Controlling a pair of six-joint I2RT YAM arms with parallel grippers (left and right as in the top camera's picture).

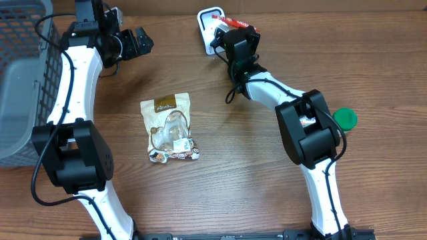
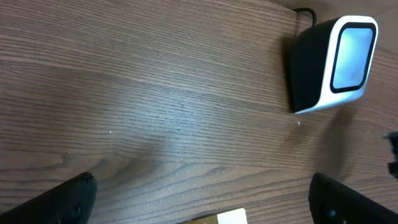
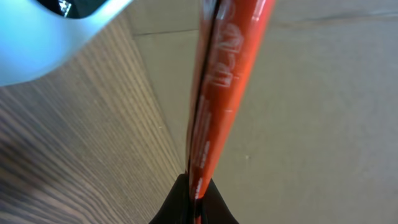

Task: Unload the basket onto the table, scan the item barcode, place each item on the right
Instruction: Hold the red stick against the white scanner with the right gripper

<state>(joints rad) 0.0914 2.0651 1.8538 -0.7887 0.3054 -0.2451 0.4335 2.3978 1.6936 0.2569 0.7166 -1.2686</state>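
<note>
At my far left a grey plastic basket (image 1: 20,73) with lattice walls sits on the desk (image 1: 267,187), whose top is a brown wood-grain laminate. My left tool (image 1: 137,41) hangs over the desk's back part with its jaws spread as wide as they go and nothing between them. In the left wrist view its two dark, rounded fingers (image 2: 68,199) show only at the bottom corners, with bare grain between them.

Near the middle of the desk, well apart from both tools, lies a crinkled clear pouch (image 1: 171,129). It has a tan label panel at its top end and small round brown pieces showing through the film.

Further right, at the back edge, stands the scanner (image 1: 210,27). It is a boxy block with rounded corners, a black body, a white front frame and a pale blue glowing window (image 2: 353,55).

My right tool (image 1: 235,41) is clamped tight on the red packet (image 1: 237,25), just beside the scanner on its right; whether they touch I cannot tell. In the right wrist view the packet (image 3: 217,93) stands edge-on from my dark fingertips (image 3: 177,211), thin, flat and glossy, with faint embossed lettering. The scanner's smooth white shell fills the top left corner, and a plain tan surface lies behind.

Beside my right arm's elbow a container with a round green lid stands on the desk.
</note>
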